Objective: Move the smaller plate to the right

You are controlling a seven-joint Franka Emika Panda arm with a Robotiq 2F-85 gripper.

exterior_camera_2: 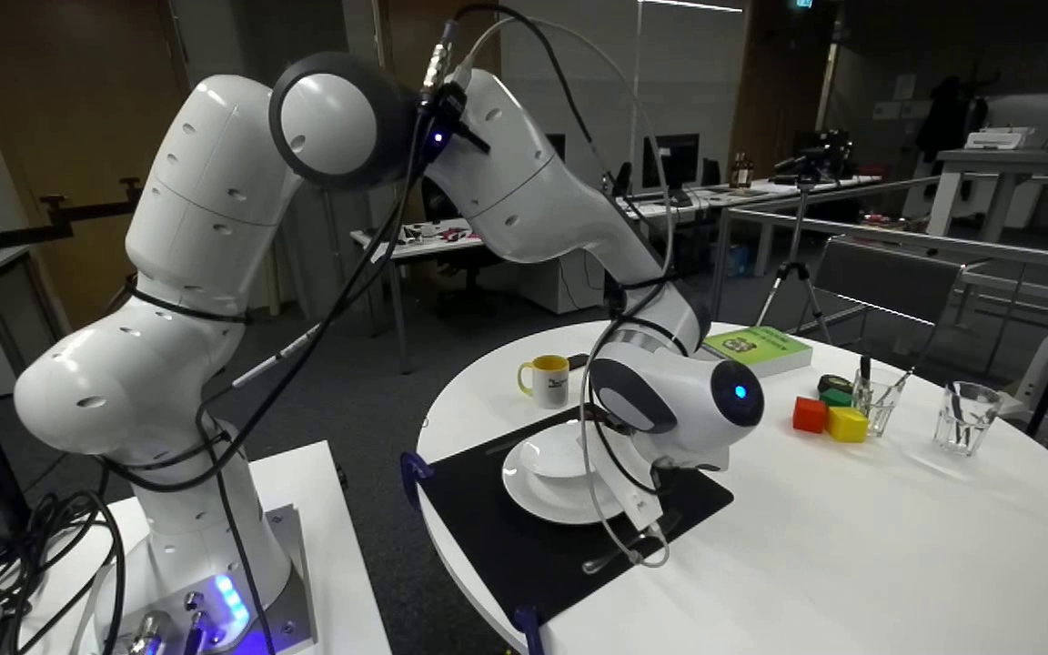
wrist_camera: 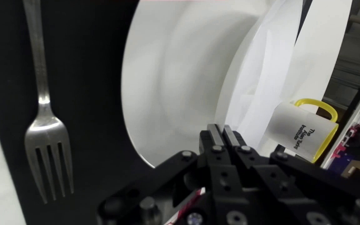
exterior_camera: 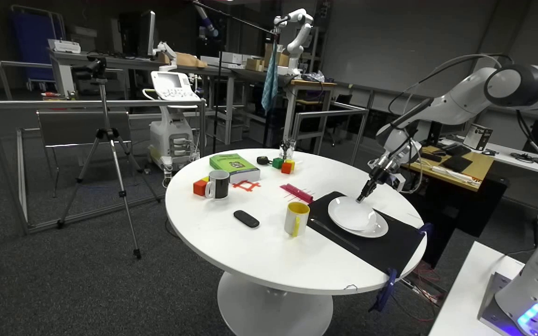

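Smaller plate [exterior_camera: 350, 213] tilts over the larger plate [exterior_camera: 381, 227]; claw [wrist_camera: 222, 133] nearly closed, pinching its rim. I'd raise the low edge clear before easing right, avoiding scraping.

Wrist view: smaller plate [wrist_camera: 261, 72], fork [wrist_camera: 44, 104] cut off.

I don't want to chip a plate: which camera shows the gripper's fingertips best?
The wrist view: the fingertips are large, close together and uncovered there. In an exterior view they look small against the smaller plate. In an exterior view I cannot make them out behind the robot's wrist.
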